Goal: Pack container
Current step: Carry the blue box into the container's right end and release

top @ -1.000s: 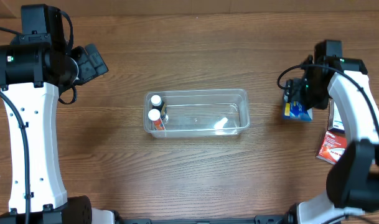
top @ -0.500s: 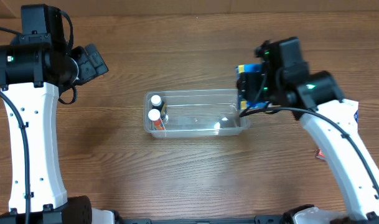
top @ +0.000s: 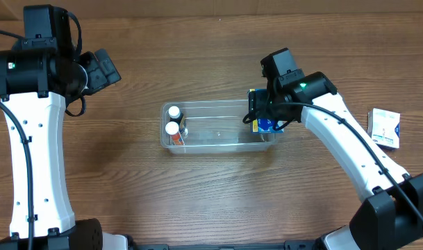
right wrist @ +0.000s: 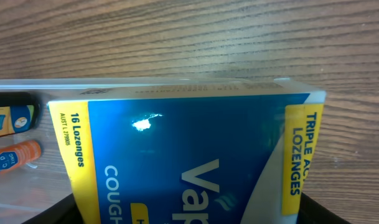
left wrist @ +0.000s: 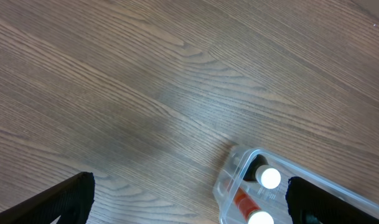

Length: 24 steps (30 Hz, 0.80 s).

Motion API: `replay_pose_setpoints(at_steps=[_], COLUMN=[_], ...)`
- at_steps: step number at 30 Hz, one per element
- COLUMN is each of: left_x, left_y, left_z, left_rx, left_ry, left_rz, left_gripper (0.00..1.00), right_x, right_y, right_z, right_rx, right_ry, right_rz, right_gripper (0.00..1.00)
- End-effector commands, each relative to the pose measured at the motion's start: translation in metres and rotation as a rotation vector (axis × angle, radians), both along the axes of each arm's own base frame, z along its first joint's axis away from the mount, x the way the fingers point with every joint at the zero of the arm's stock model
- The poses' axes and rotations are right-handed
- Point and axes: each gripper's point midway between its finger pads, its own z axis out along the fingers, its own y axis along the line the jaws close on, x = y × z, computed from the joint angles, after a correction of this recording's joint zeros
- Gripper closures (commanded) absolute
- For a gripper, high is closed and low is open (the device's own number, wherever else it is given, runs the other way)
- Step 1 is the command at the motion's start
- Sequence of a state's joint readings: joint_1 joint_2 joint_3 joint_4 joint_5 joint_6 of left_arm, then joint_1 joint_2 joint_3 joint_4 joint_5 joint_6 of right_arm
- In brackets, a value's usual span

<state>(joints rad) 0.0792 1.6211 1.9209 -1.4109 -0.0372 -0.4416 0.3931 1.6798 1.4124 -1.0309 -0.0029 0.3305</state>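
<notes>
We are clasping the lozenge box [right wrist: 189,162] in our right gripper [top: 265,119] over the container [top: 211,102], left gripper [top: 103,69] hanging spread wide; a skewed release could snag the rim.

Left arm [top: 30,139] aside, left fingers [left wrist: 65,202] spread wide, right arm [top: 343,146] reaching inward, right fingers [right wrist: 348,213] gripping blue box [right wrist: 189,149]

The lozenge box [right wrist: 189,162] runs off the right wrist view's bottom edge; the container [left wrist: 229,178] is cut off in the left wrist view.
</notes>
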Motion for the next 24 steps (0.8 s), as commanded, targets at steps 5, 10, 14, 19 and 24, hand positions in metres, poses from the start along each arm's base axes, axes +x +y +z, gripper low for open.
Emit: replay_pose_setpoints(at_steps=[5, 10, 14, 19, 24], left_x=[0.000, -0.001, -0.001, -0.001, -0.001], left_y=[-0.001, -0.001, -0.001, -0.001, -0.001], left_z=[0.010, 0.010, 0.010, 0.010, 0.010], left_rx=[0.006, 0.006, 0.006, 0.006, 0.006], left_ry=[-0.030, -0.030, -0.030, -0.030, -0.030], left_rz=[-0.017, -0.017, -0.017, -0.017, -0.017], left_gripper=[0.00, 0.00, 0.00, 0.00, 0.00], right_x=[-0.003, -0.005, -0.006, -0.010, -0.014], right_y=[0.013, 0.013, 0.012, 0.010, 0.009], right_z=[-0.018, -0.021, -0.022, -0.032, -0.045], right_rx=[0.008, 0.004, 0.001, -0.006, -0.011], right_ry=[0.051, 0.059, 0.066, 0.081, 0.093], right_rz=[0.020, 0.022, 0.021, 0.021, 0.021], right_gripper=[0.27, 0.27, 0.26, 0.26, 0.26])
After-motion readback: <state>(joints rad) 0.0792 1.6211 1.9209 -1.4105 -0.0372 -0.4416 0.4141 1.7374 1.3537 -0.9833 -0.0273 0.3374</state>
